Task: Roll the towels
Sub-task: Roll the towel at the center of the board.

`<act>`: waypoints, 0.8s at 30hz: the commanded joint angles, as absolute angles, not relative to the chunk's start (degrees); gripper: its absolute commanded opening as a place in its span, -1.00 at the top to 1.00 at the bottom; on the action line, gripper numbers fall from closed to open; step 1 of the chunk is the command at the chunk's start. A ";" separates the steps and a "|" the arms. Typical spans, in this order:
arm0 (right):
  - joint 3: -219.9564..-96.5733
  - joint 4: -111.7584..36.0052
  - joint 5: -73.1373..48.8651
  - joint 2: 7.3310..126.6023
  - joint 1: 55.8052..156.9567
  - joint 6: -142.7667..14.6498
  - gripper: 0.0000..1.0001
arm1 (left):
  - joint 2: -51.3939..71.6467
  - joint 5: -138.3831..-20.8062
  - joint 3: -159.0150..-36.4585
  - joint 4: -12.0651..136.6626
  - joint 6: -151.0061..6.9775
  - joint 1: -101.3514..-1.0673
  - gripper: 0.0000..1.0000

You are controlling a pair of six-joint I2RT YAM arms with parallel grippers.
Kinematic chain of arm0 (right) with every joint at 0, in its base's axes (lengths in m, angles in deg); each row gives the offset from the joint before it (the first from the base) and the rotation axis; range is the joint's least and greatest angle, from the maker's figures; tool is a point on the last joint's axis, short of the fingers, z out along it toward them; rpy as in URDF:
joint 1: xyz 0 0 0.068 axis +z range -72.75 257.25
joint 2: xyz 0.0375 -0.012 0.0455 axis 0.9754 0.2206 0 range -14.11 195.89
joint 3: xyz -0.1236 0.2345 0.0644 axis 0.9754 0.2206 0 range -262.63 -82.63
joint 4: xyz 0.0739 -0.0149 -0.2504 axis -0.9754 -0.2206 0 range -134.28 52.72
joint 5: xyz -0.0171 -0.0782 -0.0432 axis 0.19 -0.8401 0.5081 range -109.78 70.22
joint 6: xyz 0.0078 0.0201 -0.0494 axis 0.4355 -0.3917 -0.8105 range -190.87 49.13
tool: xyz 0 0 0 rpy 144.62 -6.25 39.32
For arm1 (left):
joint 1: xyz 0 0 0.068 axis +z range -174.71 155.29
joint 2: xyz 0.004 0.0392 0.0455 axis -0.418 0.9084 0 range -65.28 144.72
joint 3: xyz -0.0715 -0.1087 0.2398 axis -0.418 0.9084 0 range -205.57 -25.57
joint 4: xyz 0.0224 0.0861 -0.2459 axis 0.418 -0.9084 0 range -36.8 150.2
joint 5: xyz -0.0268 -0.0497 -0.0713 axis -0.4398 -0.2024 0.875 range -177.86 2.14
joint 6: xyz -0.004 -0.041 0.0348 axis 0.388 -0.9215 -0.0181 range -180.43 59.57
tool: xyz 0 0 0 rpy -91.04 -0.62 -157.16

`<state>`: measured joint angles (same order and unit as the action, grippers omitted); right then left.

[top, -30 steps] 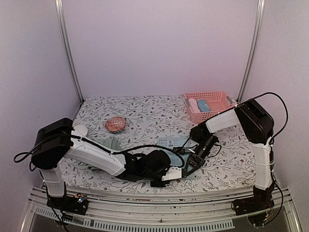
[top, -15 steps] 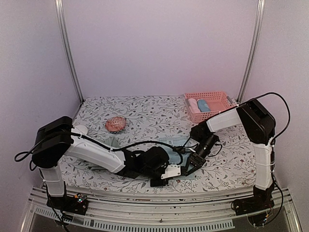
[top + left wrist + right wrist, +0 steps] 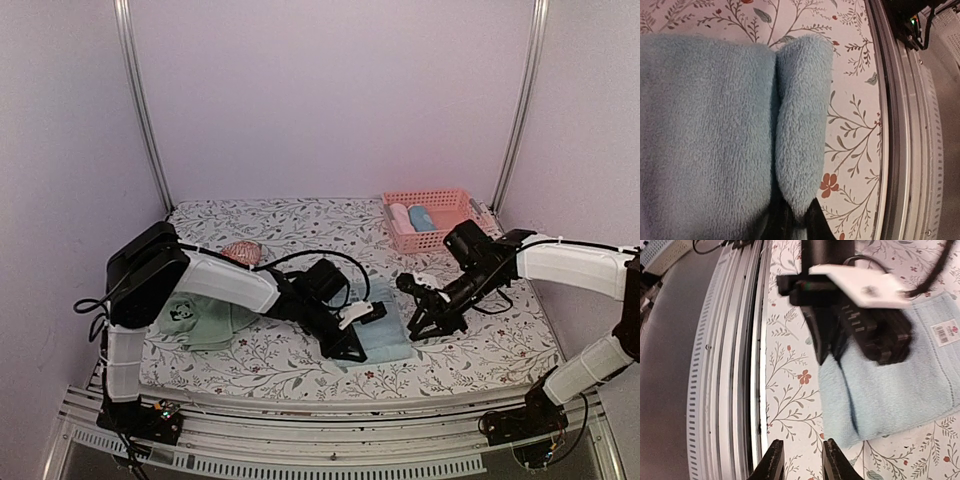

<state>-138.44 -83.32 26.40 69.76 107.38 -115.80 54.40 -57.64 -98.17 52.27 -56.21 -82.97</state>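
Pinching the near rolled edge of the blue towel [image 3: 390, 340], the left jaws stood almost shut on that thick fold [image 3: 802, 125]. I judged the grip was meant to stop the roll springing open, close to the front edge of the surface [image 3: 300, 225]. The right jaws hung partly open and empty near the towel's right side, clear of the cloth. I supposed that left them free to take the other end of the fold. The green towel [image 3: 200, 320] lay crumpled well apart at the left, not yet rolled. At the far right, the basket [image 3: 462, 212] held a pale roll [image 3: 400, 216] and a blue roll [image 3: 421, 218] side by side.
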 commanded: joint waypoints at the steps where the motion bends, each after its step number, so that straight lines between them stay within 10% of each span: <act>1: -130.96 -70.49 11.01 64.98 114.86 -114.81 0.45 | 59.73 -46.17 -101.15 43.91 -62.42 -79.51 0.89; 19: -125.78 -51.55 -14.87 75.84 130.42 -116.40 0.29 | 64.45 -42.98 -106.38 37.67 -65.45 -77.20 0.91; 24: -125.58 -51.27 -17.89 80.43 130.39 -115.79 0.50 | 64.58 -43.80 -106.86 37.00 -65.37 -76.27 0.87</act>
<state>-126.71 -52.42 -13.19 77.43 130.09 -116.32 61.89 -41.18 -107.21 42.90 -65.01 -77.77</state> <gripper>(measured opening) 0.305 0.079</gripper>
